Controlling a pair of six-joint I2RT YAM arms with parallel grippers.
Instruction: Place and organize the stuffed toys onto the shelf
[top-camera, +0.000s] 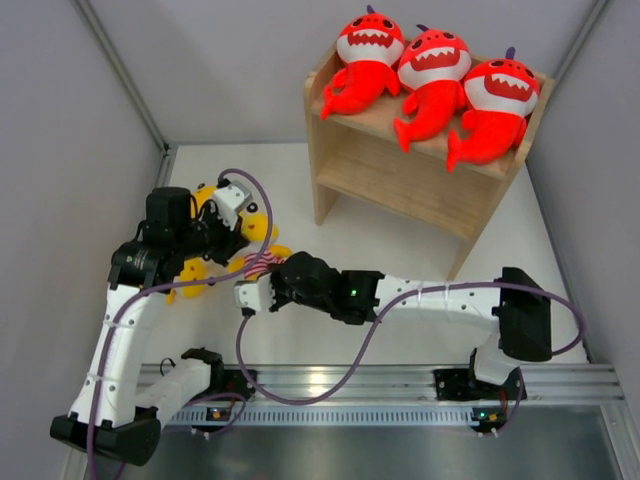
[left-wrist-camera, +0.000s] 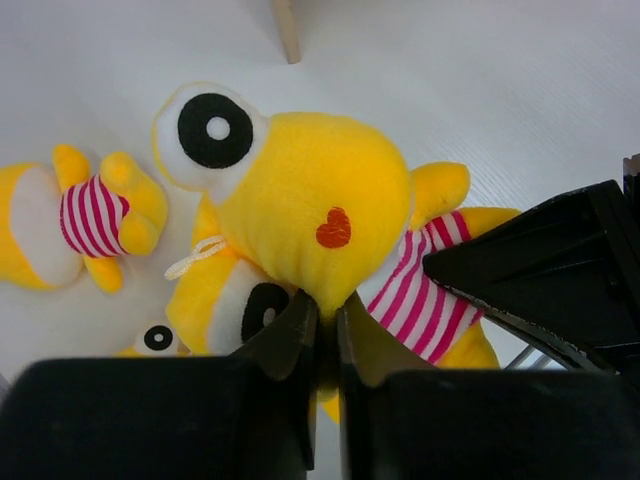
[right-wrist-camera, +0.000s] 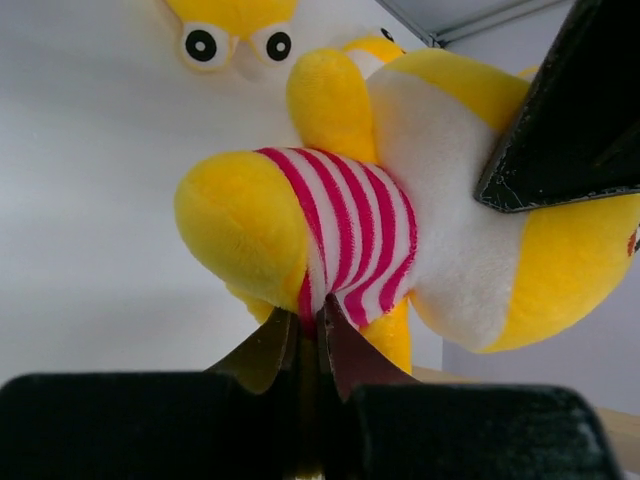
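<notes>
Three red-orange sharks (top-camera: 365, 60) (top-camera: 432, 75) (top-camera: 495, 105) sit in a row on the top tier of the wooden shelf (top-camera: 400, 185). Three yellow toys in striped shirts are at the left of the table. My left gripper (top-camera: 228, 238) (left-wrist-camera: 328, 312) is shut on the head of one yellow toy (left-wrist-camera: 310, 200). My right gripper (top-camera: 262, 270) (right-wrist-camera: 310, 318) is shut on the striped shirt (right-wrist-camera: 350, 240) of what looks like the same toy. A second yellow toy (left-wrist-camera: 80, 215) lies to its left. A third yellow toy (left-wrist-camera: 160, 338) is mostly hidden beneath.
The shelf's lower tier holds nothing. A shelf leg (left-wrist-camera: 287, 30) shows at the top of the left wrist view. Grey walls close in left, back and right. The two grippers are close together; the right one (left-wrist-camera: 560, 270) shows in the left wrist view.
</notes>
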